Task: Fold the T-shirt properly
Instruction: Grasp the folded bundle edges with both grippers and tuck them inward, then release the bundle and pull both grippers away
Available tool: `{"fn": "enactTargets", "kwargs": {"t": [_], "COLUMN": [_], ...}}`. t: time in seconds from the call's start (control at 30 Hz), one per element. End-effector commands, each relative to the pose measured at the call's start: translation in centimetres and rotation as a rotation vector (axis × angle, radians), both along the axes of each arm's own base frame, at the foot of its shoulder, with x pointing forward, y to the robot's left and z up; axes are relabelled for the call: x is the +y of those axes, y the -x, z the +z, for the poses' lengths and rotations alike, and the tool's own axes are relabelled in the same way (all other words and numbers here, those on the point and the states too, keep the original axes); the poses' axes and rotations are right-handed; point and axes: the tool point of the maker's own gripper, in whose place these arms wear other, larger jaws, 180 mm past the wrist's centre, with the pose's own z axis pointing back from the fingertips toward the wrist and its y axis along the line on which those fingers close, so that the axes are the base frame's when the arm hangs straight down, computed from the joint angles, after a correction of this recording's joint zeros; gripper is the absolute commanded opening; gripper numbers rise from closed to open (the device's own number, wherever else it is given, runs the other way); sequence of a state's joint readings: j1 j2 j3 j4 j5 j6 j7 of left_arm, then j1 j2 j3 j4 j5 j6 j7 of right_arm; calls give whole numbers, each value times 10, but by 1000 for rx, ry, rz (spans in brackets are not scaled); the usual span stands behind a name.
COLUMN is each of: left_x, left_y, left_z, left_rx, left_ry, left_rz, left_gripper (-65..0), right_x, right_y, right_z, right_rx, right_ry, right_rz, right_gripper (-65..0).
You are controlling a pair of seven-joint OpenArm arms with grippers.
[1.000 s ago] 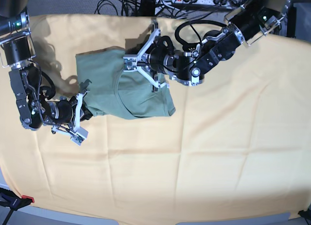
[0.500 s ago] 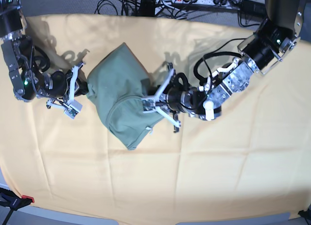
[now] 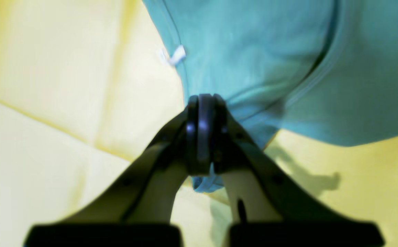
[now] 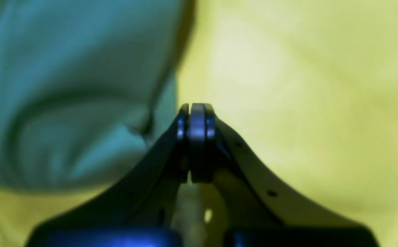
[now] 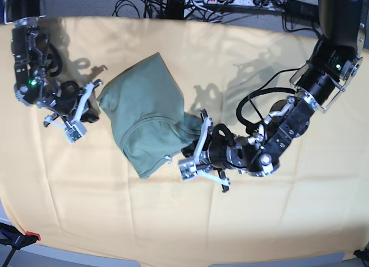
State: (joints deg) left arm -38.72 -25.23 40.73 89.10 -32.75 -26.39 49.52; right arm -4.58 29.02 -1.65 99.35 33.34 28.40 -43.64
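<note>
Yellow-orange cloth (image 5: 277, 215) under T-shirt (image 5: 147, 114), left gripper (image 3: 201, 103) pinching hem.

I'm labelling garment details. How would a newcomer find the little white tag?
Start at the yellow cloth, then the green T-shirt left of centre. Along its lower edge, near the left gripper, the tag sticks out: the only white fleck on plain green fabric.

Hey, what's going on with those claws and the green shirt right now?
Left claw shut on T-shirt edge. Right claw shut at its other side. T-shirt bunched on yellow cloth. Nothing blocking.
</note>
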Motion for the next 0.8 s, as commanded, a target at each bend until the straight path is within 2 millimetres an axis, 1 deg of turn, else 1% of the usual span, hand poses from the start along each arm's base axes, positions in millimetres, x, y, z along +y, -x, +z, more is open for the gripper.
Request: {"fn": "enactTargets", "kwargs": {"t": [0.0, 0.07, 0.13, 0.23, 0.4, 0.53, 0.67, 0.77], "left_x": [-1, 0, 1, 9, 18, 24, 32, 33], "left_y": [-12, -14, -10, -4, 8, 17, 21, 23], "left_z": [27, 43, 56, 61, 48, 34, 25, 28], "left_rx": [-41, -25, 17, 67, 97, 128, 146, 141], "left_ry": [66, 138, 213, 279, 293, 270, 249, 251], "left_rz": [13, 12, 4, 3, -15, -14, -4, -26], "left_gripper": [-650, -650, -650, -650, -650, -650, -650, -650], "right_x": [3, 19, 31, 39, 50, 59, 76, 83], "right_y": [-12, -13, -10, 5, 33, 61, 95, 111], "right_z": [15, 14, 10, -1, -8, -14, -7, -2], "right_rx": [-58, -59, -48, 26, 135, 173, 193, 191], "right_ry": [-24, -65, -91, -88, -193, -213, -267, -257], "right_rz": [20, 74, 113, 160, 192, 213, 254, 281], "right_gripper": [-650, -650, -650, -650, -650, -650, -650, -650]}}
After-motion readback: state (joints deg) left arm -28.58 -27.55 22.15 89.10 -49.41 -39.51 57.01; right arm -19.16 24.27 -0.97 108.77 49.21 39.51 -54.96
